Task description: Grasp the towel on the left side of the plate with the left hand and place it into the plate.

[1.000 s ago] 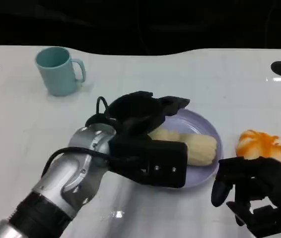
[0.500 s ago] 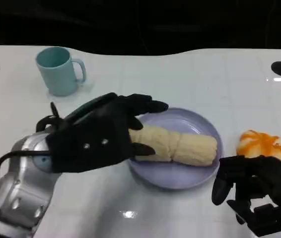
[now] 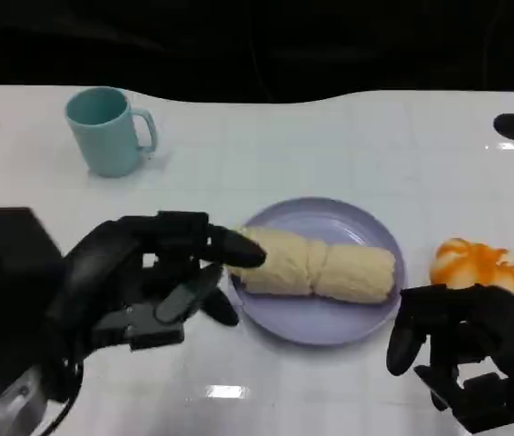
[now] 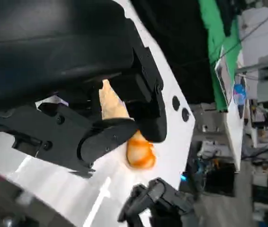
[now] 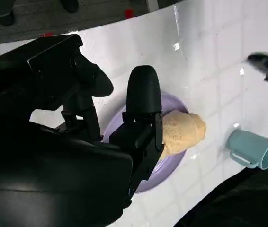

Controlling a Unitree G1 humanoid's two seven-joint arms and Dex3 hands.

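The towel (image 3: 316,265) lies rolled across the plate (image 3: 330,322), so placement appears complete. The left hand (image 3: 139,282) sits beside the plate's left rim, fingers (image 3: 230,250) closing and holding nothing, one tip near the towel's end. Remaining: withdrawal. The right hand (image 3: 475,350) is held above the worktop (image 3: 330,145), fingers curled, empty.

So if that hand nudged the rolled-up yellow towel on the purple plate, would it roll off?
The rolled pale-yellow towel looks soft, so it would probably squash first. Its round shape might roll slightly, though the purple plate's raised rim would likely stop it.
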